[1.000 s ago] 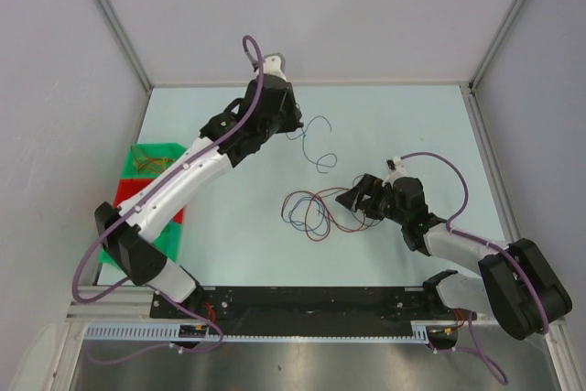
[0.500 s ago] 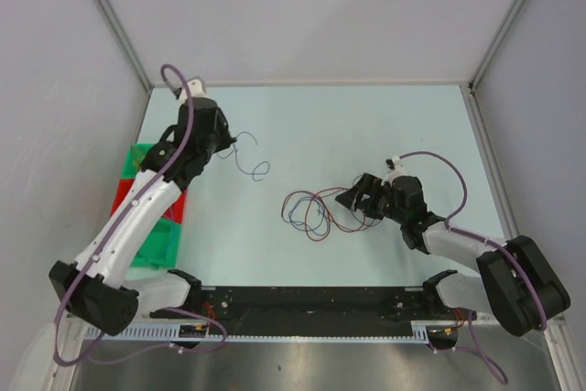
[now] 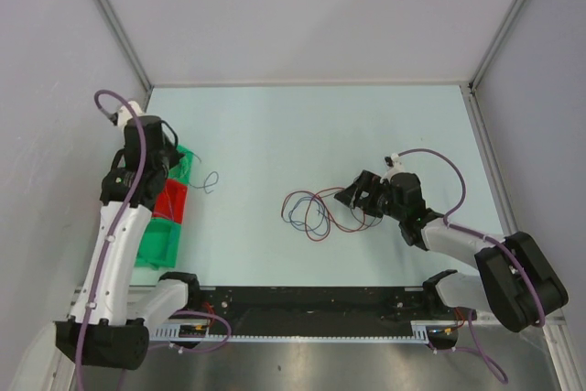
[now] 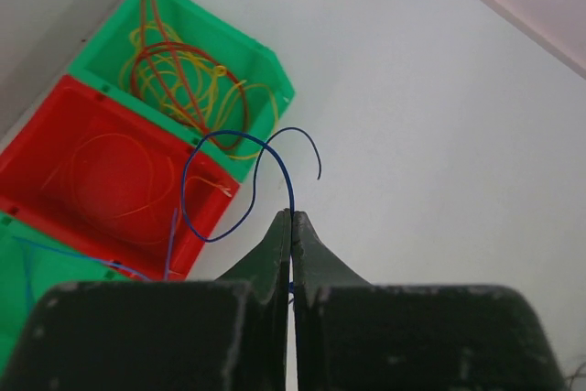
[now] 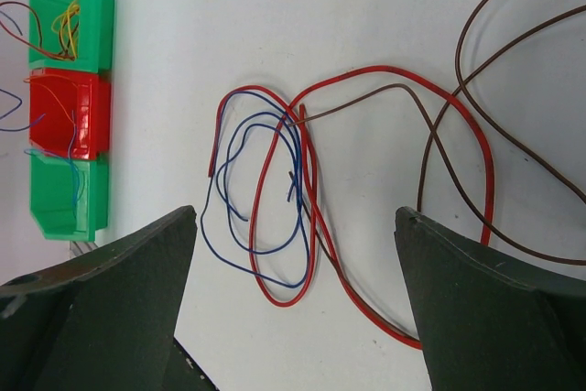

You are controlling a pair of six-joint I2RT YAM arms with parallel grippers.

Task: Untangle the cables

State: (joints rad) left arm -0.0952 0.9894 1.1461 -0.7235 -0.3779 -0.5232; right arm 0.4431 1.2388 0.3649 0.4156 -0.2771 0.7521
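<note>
A loose tangle of cables (image 3: 311, 210), red, blue and maroon, lies in the middle of the table. My right gripper (image 3: 354, 196) stands open at its right edge, low over the table. In the right wrist view a red cable (image 5: 478, 139), blue cables (image 5: 229, 237) and maroon cables (image 5: 430, 162) lie between and beyond the wide-apart fingers (image 5: 137, 263), none of them held. My left gripper (image 4: 291, 219) is shut on one blue cable (image 4: 187, 199), which curls up from the fingertips beside the bins. In the top view this blue cable (image 3: 210, 180) hangs just right of the bins.
Three bins stand in a row at the table's left edge: a green bin (image 4: 224, 29) with yellow and red wires, a red bin (image 4: 46, 135) with thin yellow wires, and a second green bin (image 3: 154, 244). Walls enclose the table at the back and on both sides.
My left arm has swung from the back middle of the table to the left, carrying the blue cable over to the bins. The right arm and the tangle have stayed put.
</note>
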